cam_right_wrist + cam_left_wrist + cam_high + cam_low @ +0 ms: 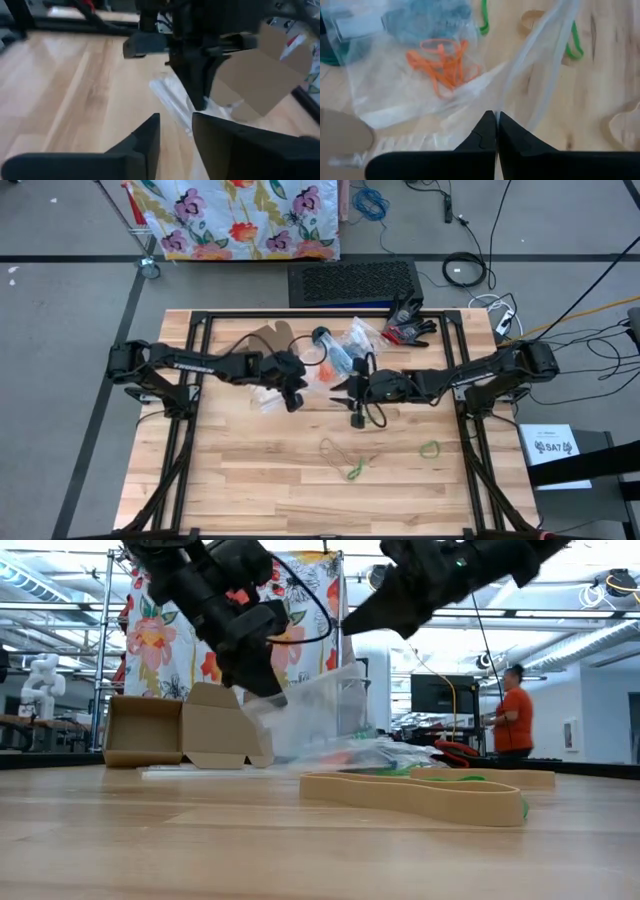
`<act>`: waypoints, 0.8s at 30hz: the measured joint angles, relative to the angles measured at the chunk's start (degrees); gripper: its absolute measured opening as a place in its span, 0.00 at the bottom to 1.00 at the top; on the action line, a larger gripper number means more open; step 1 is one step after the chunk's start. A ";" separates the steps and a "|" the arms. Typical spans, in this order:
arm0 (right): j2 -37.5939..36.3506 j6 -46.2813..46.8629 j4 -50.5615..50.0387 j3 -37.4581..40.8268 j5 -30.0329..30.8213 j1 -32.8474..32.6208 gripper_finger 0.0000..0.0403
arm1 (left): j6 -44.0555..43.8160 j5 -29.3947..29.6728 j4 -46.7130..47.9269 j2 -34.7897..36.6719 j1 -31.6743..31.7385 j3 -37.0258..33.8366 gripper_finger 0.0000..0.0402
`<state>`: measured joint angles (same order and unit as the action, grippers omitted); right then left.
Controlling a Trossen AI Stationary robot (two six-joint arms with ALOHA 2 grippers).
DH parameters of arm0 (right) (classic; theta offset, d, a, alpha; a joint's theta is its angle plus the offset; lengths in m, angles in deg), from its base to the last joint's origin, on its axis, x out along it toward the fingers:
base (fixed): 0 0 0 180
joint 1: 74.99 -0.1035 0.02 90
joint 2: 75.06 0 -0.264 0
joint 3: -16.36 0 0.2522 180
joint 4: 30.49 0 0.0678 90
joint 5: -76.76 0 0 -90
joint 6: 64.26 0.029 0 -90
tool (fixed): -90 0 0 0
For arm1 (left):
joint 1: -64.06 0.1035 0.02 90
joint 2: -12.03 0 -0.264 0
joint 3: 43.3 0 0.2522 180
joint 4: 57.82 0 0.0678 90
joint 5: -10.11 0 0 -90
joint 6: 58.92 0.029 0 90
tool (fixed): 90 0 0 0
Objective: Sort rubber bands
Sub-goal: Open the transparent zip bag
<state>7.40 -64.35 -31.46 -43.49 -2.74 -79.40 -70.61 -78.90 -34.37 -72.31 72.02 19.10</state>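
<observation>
White "SA7" label point(553, 446) beside table point(250, 480)

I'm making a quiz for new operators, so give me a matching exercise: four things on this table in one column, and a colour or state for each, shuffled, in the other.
Column one:
1. left gripper
2. right gripper
3. rubber bands inside the clear bag
4. cardboard box

Column two:
A. orange
B. fingers apart, holding nothing
C. open, flaps spread
D. fingers shut on a clear bag

Pairs: 1-D, 2-B, 3-A, 4-C
</observation>
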 joint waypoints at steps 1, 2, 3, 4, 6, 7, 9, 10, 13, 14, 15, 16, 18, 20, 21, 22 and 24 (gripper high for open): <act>1.00 -1.49 -1.27 -1.45 0.00 0.19 0.27 | -0.01 0.00 0.45 0.00 0.01 0.68 0.01; 2.18 -3.06 -2.94 -3.12 -0.02 0.32 0.28 | -0.01 -0.01 0.43 0.00 0.01 1.36 0.01; 3.58 -4.53 -5.12 -4.96 -0.02 0.50 0.29 | -0.02 -0.05 0.44 0.00 0.01 2.06 0.01; 5.05 -5.98 -7.94 -7.00 -0.02 0.69 0.30 | -0.03 -0.14 0.59 0.00 0.01 2.79 0.01; 7.95 -9.06 -13.78 -11.47 0.23 1.11 0.31 | -0.05 -0.64 2.19 0.00 -0.05 4.82 0.01; 9.14 -10.34 -16.70 -13.83 0.93 1.26 0.31 | -0.08 -0.70 3.88 0.00 -0.05 5.99 0.01; 11.39 -12.36 -21.06 -18.44 2.98 1.46 0.31 | -0.10 -0.63 7.41 0.00 -0.05 7.71 0.00; 12.44 -13.74 -23.01 -20.80 3.23 1.61 0.30 | -0.08 -0.63 8.58 0.00 -0.10 8.20 0.00; 15.70 -17.12 -27.73 -26.58 3.14 1.83 0.28 | -0.29 -0.58 11.46 0.00 -0.37 9.85 0.00; 16.74 -18.16 -29.01 -28.20 3.19 1.86 0.28 | -0.32 -0.33 12.05 0.07 -0.50 10.36 0.00; 17.78 -18.83 -30.41 -29.63 3.15 1.86 0.27 | -0.32 -0.33 12.63 0.09 -0.59 10.64 0.00; 18.68 -19.25 -32.02 -30.92 3.15 1.84 0.27 | -0.32 -0.33 13.33 0.09 -0.77 10.80 0.00; 20.30 -19.56 -34.34 -32.81 3.10 1.99 0.26 | -0.32 -0.35 13.82 0.05 -1.18 10.96 0.00; 21.62 -19.45 -36.23 -33.24 3.59 2.31 0.25 | -0.22 -0.97 13.86 0.04 -1.78 11.49 0.00; 22.33 -18.85 -37.19 -33.22 4.14 2.53 0.25 | 0.01 -1.39 13.60 0.04 -2.18 11.67 0.00; 22.88 -17.96 -38.32 -33.19 4.25 2.72 0.25 | 0.00 -1.62 13.55 0.04 -2.58 11.70 0.00; 23.57 -14.93 -40.35 -33.15 3.42 2.99 0.23 | -0.01 -1.55 13.87 0.02 -3.11 11.70 0.00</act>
<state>30.97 -79.27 -71.81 -76.64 0.68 -76.41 -70.62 -80.45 -20.50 -72.29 68.91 30.80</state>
